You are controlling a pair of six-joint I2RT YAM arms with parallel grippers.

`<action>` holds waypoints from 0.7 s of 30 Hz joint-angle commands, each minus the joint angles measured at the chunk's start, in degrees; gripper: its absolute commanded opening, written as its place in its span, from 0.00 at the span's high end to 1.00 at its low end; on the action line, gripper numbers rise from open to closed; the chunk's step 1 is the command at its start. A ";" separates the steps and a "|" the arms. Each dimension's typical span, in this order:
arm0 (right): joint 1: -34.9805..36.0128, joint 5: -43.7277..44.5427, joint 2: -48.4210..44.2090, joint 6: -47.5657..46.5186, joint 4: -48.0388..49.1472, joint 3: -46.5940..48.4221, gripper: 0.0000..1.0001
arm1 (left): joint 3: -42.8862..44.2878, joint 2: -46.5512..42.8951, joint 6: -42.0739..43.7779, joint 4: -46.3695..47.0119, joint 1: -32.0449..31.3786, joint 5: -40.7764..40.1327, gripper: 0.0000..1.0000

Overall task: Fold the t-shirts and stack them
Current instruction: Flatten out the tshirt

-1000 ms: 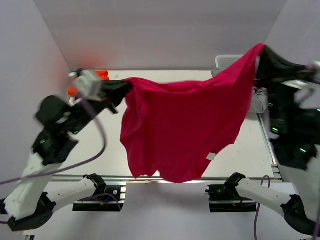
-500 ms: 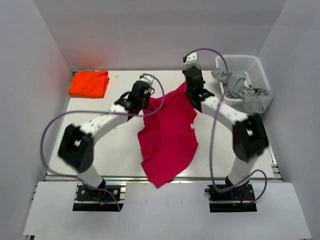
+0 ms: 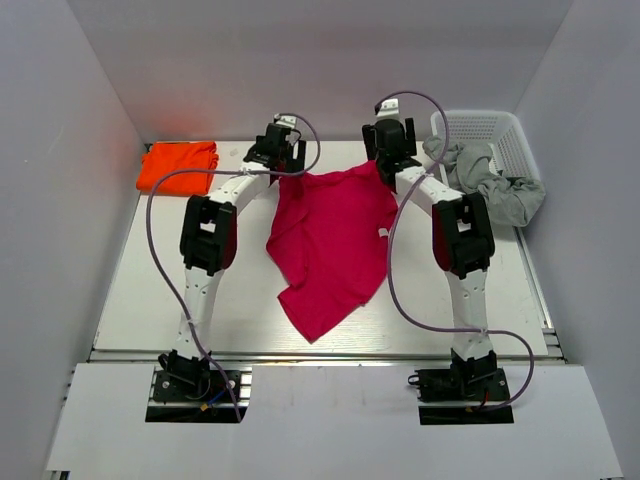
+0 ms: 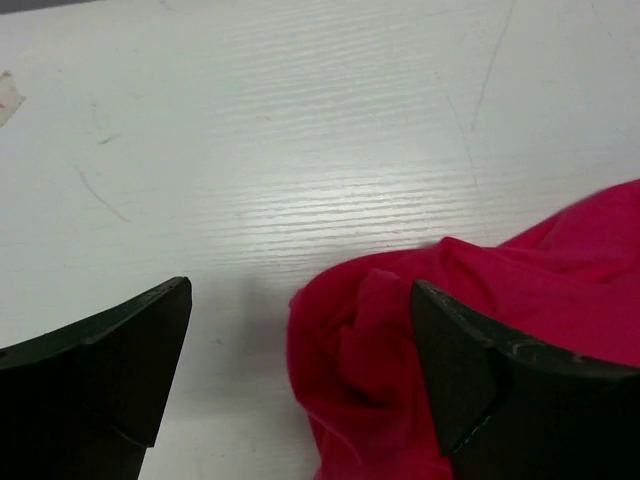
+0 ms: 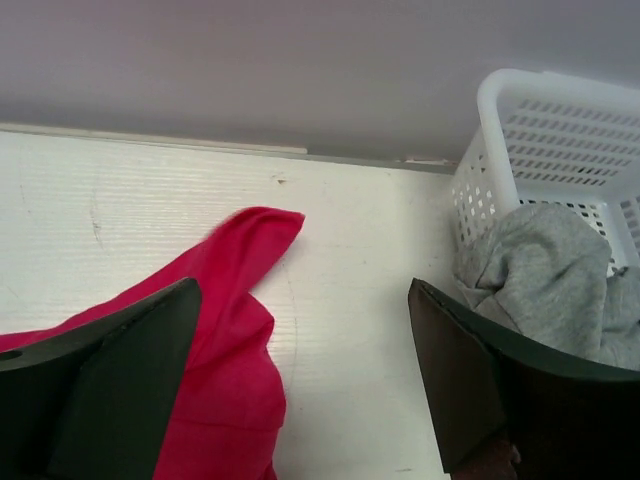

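A folded bright orange cloth t-shirt sits at the white table's far left corner, with bare tabletop in front of it. The left gripper is spread wide over a bunched corner of the rumpled magenta-red cloth t-shirt, which sprawls mid-table. The right gripper, equally wide, holds nothing; another shirt corner lies beneath it. A white plastic basket of grey cloth crowds the far right edge.

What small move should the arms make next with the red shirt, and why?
Probably lift the left jaws and right jaws slightly to regrasp: they stand open at the far corners of the magenta shirt, which lies rumpled, not flat.
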 commanded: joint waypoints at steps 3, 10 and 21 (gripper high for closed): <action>0.19 -7.59 -3.30 3.09 -5.41 4.79 0.10 | 0.14 -7.32 -1.38 -5.09 1.74 2.95 0.00; 0.54 -24.00 -17.53 15.29 -18.07 -4.94 0.10 | -19.55 -26.89 -5.32 -10.81 -0.18 5.93 0.00; 1.86 -42.57 -40.28 28.23 -15.79 -39.30 0.10 | -55.58 -48.46 -9.11 -3.69 -5.28 28.17 0.00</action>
